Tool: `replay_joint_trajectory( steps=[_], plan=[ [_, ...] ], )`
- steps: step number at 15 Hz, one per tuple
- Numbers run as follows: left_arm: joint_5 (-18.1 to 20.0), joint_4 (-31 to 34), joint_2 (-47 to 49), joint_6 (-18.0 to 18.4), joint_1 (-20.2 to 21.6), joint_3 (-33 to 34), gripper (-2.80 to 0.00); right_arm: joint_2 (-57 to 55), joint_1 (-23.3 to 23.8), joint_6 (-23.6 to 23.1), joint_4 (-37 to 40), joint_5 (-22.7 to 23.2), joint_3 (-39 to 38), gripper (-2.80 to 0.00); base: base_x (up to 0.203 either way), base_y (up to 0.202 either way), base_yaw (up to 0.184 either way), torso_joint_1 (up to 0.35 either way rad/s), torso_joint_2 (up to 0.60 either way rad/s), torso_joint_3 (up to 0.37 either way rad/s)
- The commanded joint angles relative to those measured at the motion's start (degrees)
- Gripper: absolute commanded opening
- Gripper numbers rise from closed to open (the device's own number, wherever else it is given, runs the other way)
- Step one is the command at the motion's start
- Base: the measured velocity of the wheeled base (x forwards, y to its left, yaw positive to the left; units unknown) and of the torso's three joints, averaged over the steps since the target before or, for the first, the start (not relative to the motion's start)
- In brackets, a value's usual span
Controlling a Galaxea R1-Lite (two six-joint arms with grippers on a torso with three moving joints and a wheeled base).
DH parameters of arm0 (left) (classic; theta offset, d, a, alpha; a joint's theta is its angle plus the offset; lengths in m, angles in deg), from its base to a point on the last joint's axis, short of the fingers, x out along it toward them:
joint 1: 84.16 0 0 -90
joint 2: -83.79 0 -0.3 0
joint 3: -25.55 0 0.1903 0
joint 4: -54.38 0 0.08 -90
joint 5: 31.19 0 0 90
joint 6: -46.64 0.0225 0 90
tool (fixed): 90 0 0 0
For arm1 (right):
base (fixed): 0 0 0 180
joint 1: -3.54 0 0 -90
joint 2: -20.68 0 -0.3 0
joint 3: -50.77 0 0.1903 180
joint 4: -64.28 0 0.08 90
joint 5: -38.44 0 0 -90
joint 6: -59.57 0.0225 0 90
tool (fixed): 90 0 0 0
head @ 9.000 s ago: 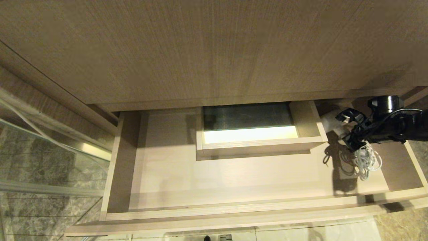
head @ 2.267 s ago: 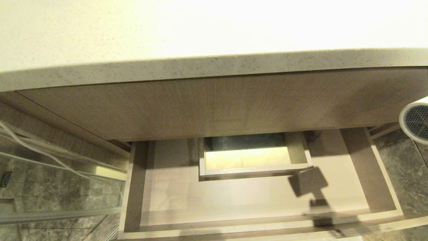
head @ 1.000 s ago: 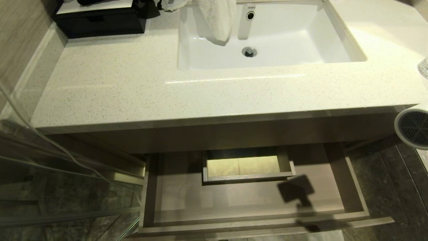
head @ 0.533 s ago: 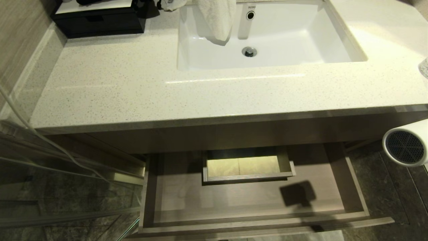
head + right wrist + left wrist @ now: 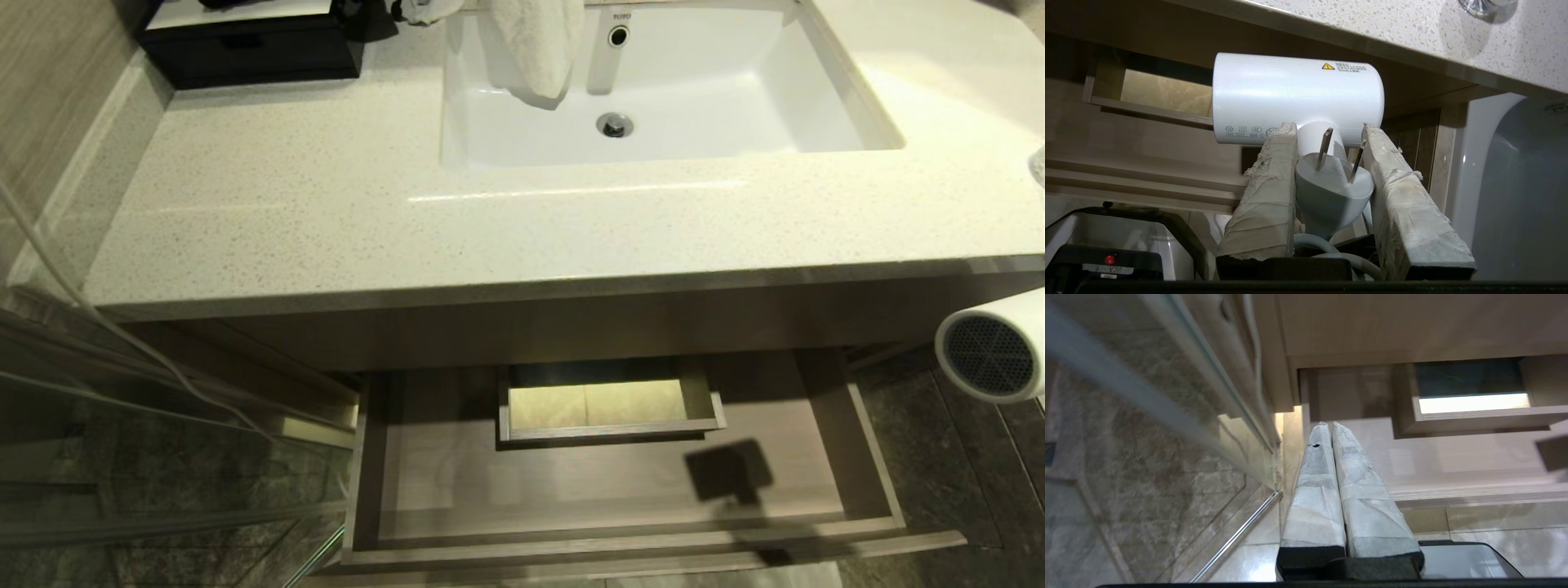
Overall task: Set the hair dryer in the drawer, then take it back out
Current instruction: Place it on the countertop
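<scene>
Hair dryer (image 5: 1298,96), a white compact plastic cylinder, is gripped at its short handle by the right claw (image 5: 1327,141), plug included. Smooth, rigid, fairly light; the handle is judged the safest hold. It hangs at three o'clock of the open light-wood drawer (image 5: 865,441), barrel level, grille facing nine o'clock. The left claw (image 5: 1329,428) is closed, empty.

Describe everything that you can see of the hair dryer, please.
The hair dryer is white, looks like smooth plastic, and has a short fat barrel lying level, with a dark mesh grille at one end and a small yellow warning sticker. Its handle stands between the taped fingers of the right gripper, which is shut on it. A pale grey plug with two metal pins sits there too. The dryer hangs in the air below the countertop edge, to the right of the open drawer, outside it.
</scene>
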Motion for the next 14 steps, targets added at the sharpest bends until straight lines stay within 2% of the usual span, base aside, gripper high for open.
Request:
replay_joint_trajectory(
  steps=[1,3,9,14],
  plan=[
    [0.0,0.01,0.0,-0.02,0.0,-0.05,-2.8,0.12,-0.01,-0.17,0.24,0.11,-0.03,-2.8,-0.004,-0.005,0.059,0.002,0.0,0.006],
    [0.0,0.01,0.0,-0.02,0.0,0.02,-2.8,0.2,-0.01,-0.62,0.15,0.11,-0.03,-2.8,-0.004,-0.005,0.116,0.002,0.0,0.004],
    [0.0,0.01,0.0,-0.02,0.0,0.02,-2.8,0.64,-0.01,-1.23,0.24,0.2,-0.21,-2.8,0.001,-0.009,0.192,0.002,0.0,0.001],
    [0.0,0.01,0.0,-0.02,0.0,0.02,-2.8,1.08,-0.01,-1.23,0.24,0.2,-0.3,-2.8,0.0,0.0,0.02,0.0,0.0,0.0]
  ],
)
